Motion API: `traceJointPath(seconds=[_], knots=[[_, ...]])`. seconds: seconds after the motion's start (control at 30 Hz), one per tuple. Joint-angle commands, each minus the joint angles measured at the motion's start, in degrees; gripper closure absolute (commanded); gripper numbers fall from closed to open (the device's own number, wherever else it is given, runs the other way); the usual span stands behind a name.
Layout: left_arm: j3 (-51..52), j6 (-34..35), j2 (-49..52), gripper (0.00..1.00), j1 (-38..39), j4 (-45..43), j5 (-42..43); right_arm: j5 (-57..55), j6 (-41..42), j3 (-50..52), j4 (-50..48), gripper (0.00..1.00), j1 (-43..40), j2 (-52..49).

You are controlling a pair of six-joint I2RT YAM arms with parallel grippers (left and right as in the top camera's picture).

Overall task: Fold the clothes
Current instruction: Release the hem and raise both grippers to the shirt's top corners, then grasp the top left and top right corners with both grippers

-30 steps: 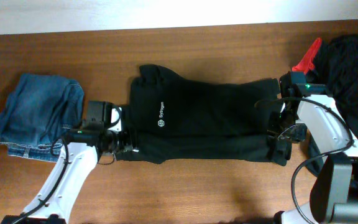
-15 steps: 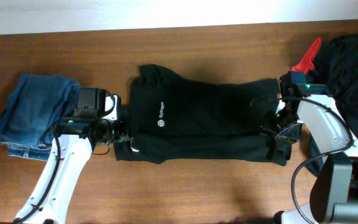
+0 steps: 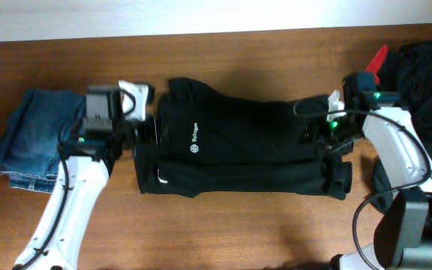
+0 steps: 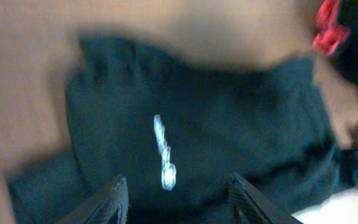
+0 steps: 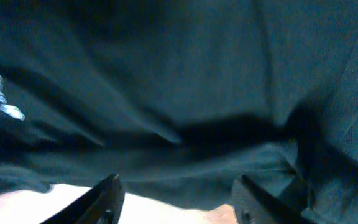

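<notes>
Both arms shifted toward 12 o'clock, off the near hem. The left gripper (image 3: pixel 142 129) is now at the 9 o'clock end of the black shirt (image 3: pixel 238 142) and the right gripper (image 3: pixel 315 133) at its 3 o'clock end. Both sets of fingers are spread, pinching nothing. The shirt lies mid-table, running 9 to 3. The arms probably flank it so both ends lift together. The white chest logo (image 3: pixel 193 148) has lettering, maybe "Syngen", unsure. Jeans (image 3: pixel 43 139) lie at 9 o'clock.
</notes>
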State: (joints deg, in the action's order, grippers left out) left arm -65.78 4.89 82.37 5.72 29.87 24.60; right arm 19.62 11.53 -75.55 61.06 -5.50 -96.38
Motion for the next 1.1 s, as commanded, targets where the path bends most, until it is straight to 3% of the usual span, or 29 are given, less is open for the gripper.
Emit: traceJointPath(seconds=[0.0,0.2,0.4,0.67,1.07], knots=[[-10.47,-1.57,4.59,0.48,0.15,0.66,-0.35,1.60,-0.09,-7.45,0.76,0.38,-0.26,-0.76],[-26.60,-5.18,22.40,0.35,0.20,7.58,0.26,1.62,1.44,-17.42,1.05,0.28,-1.46,-7.10],[-31.26,-7.37,34.05,0.26,0.17,6.51,0.17,1.66,1.57,-20.24,-3.08,0.26,-6.10,-13.88],[-31.30,-8.04,43.41,0.24,0.13,-1.18,-2.03,1.60,-1.07,-20.22,-12.66,0.22,-9.20,-20.90],[-31.28,-8.68,48.06,0.24,0.13,-4.68,-6.01,-2.93,-2.32,-20.20,-21.22,0.22,-9.27,-30.42]])
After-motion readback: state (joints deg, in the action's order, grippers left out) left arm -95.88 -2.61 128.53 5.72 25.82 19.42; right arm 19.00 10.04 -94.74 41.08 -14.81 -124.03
